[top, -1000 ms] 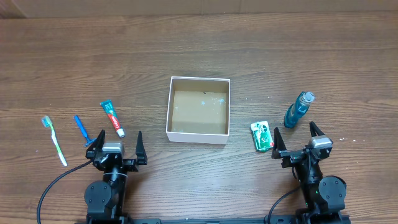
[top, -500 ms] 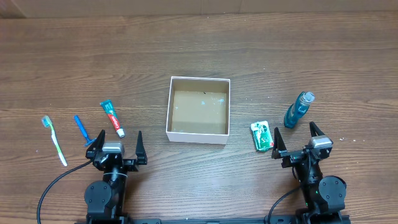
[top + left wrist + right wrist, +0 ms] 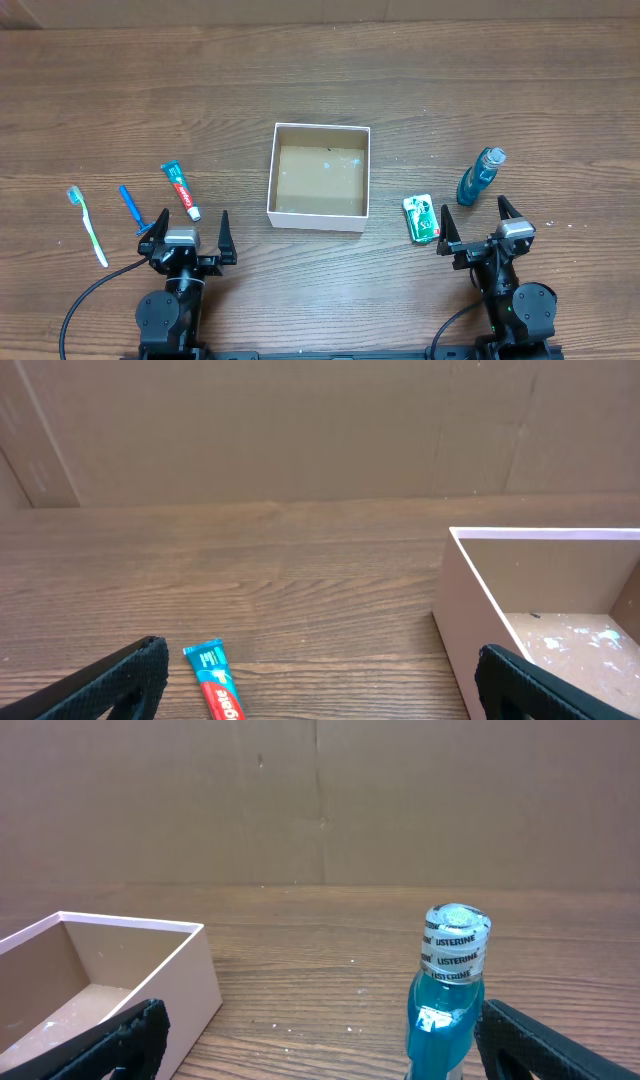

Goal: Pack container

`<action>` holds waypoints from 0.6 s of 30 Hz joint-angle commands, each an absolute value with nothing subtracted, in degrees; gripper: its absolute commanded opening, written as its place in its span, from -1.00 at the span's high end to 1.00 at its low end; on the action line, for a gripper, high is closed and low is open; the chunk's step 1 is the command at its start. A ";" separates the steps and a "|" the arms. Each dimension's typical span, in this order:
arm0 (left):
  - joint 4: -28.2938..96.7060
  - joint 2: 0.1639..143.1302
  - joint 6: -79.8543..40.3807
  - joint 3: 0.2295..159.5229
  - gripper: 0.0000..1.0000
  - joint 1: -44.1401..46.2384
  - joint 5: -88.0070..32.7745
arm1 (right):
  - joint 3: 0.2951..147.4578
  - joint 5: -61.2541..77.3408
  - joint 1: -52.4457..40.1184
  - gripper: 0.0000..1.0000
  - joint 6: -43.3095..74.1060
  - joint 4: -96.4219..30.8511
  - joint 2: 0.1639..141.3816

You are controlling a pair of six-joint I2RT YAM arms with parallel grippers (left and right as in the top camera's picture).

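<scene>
Container [image 3: 316, 219]: square, shallow, white-walled, brown cardboard floor with a few pale specks; set mid-table on the wooden table [image 3: 500, 90], between the two arms and farther from the camera edge than both. Left of it, well apart: toothpaste tube [image 3: 181, 191], small blue razor-like item [image 3: 131, 208] (too small to name with certainty), toothbrush [image 3: 88, 226] outermost. Right of it: flat green pack [image 3: 422, 218], near the box but not touching; blue mouthwash bottle [image 3: 479, 174] farther right, upright, clear cap, label reading Listerine in the right wrist view. Left gripper [image 3: 191, 222]: parked at the near edge, jaws spread wide, nothing held, toothpaste tube just ahead of its left finger. Right gripper [image 3: 473, 210]: likewise parked, jaws spread wide, nothing held, bottle ahead between the fingers, green pack just beside its left finger.
</scene>
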State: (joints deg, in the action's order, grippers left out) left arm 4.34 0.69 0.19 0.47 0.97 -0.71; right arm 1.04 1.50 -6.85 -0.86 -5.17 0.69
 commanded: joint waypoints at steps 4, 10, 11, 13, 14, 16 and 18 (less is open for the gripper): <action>4.29 0.25 0.19 0.27 -1.00 0.45 -1.15 | 0.45 1.85 -7.18 -1.00 0.80 -4.69 0.16; 4.12 0.27 -10.46 0.45 -1.00 0.45 -4.58 | 1.63 3.38 -7.18 -1.00 5.21 -6.85 0.54; 5.04 0.27 -13.41 1.76 -1.00 0.45 -5.15 | 3.18 5.30 -7.18 -1.00 5.45 -9.56 1.63; 7.95 0.34 -13.54 4.73 -1.00 0.45 -5.85 | 6.24 5.23 -7.18 -1.00 6.02 -13.02 4.21; 10.94 0.49 -13.28 7.07 -1.00 0.45 -5.65 | 8.73 5.21 -7.18 -1.00 6.02 -14.41 6.52; 17.98 2.37 -11.57 13.63 -1.00 0.45 -5.41 | 14.92 4.99 -7.11 -1.00 6.02 -15.90 12.80; 22.15 4.93 -10.07 18.81 -1.00 0.45 -5.43 | 21.89 4.97 -7.11 -1.00 6.04 -18.57 19.66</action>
